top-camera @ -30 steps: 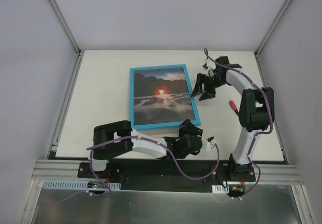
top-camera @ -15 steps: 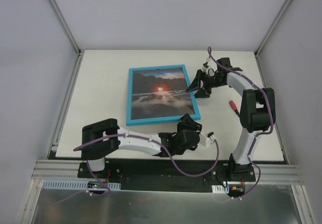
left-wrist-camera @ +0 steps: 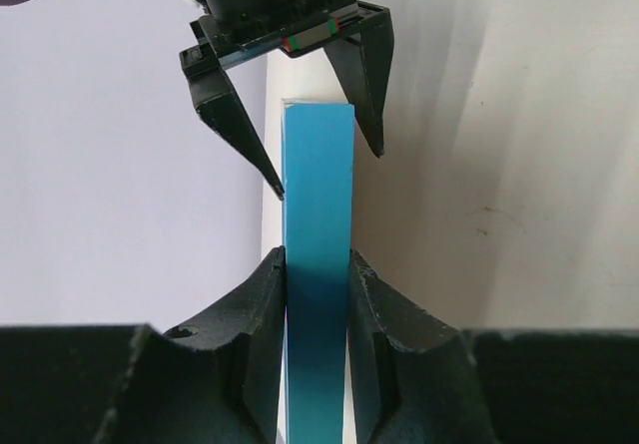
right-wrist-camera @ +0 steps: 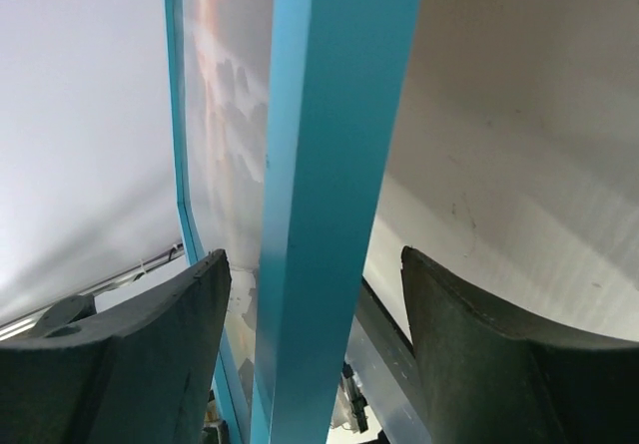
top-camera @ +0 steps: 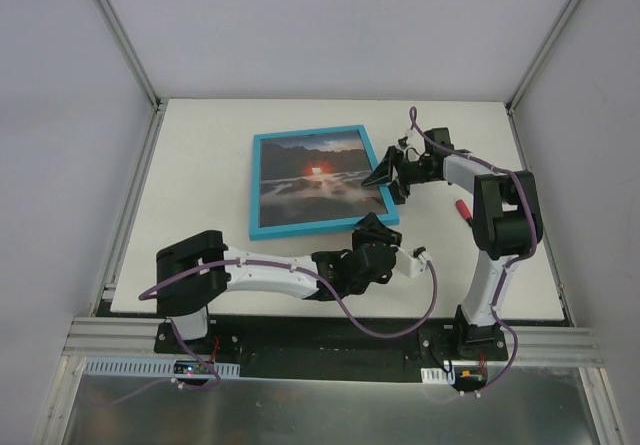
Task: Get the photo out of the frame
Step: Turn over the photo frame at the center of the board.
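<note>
The light-blue frame sits at the table's middle with its right edge lifted, the photo of rocks, water and orange glow still inside it. My left gripper is shut on the frame's near right corner; in the left wrist view the blue edge runs up between its fingers. My right gripper is open and straddles the frame's right edge farther back. In the right wrist view the blue edge passes between the spread fingers without touching them, with the photo to its left.
A small red-handled tool lies on the white table by the right arm. Grey walls and metal posts enclose the table on three sides.
The frame's right edge has risen and the frame has shifted a little left and back. My left gripper moved with its corner; my right gripper came in over the right edge.
</note>
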`<state>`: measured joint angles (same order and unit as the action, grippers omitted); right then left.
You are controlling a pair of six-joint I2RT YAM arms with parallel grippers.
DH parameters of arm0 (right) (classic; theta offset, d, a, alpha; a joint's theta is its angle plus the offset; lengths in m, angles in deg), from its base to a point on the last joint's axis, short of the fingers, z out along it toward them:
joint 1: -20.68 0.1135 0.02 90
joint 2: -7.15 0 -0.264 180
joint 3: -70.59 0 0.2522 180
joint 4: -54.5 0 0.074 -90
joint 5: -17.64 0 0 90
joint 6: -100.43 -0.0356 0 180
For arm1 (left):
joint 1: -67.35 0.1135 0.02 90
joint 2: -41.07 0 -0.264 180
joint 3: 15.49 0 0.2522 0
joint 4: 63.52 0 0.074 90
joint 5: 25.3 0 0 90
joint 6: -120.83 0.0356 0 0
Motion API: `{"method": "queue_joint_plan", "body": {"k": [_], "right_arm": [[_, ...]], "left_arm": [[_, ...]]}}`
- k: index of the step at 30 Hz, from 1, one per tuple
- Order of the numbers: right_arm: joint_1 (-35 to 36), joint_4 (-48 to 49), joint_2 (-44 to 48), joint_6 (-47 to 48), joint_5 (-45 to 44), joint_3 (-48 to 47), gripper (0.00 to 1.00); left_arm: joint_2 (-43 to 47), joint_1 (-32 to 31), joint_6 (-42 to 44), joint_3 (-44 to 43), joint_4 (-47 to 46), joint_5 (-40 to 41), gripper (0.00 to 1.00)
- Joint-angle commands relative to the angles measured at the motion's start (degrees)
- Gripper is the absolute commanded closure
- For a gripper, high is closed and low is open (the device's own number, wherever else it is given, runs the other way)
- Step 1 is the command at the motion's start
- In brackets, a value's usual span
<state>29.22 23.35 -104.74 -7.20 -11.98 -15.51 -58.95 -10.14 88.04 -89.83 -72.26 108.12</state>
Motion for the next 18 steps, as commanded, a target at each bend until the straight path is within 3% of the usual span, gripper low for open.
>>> {"method": "queue_joint_plan", "body": {"k": [1,7,13,18], "right_arm": [[2.4,4.6,-0.8,-4.0,4.1,-0.2,0.30],[5.6,8.5,-1.6,-7.7,7.3,-1.0,0.35],[5.8,10.0,-1.1,-8.6,7.3,-0.4,0.64],[5.5,11.0,-0.3,-9.4,7.1,-0.3,0.79]], "left_arm": [[4.1,0.8,-0.3,-4.0,-0.3,1.1,1.00],[4.2,0.8,-1.6,-4.4,1.2,1.0,1.00],[4.7,0.8,-1.9,-4.0,2.0,1.1,1.00],[5.0,0.8,-2.7,-3.8,2.8,1.0,1.00]]}}
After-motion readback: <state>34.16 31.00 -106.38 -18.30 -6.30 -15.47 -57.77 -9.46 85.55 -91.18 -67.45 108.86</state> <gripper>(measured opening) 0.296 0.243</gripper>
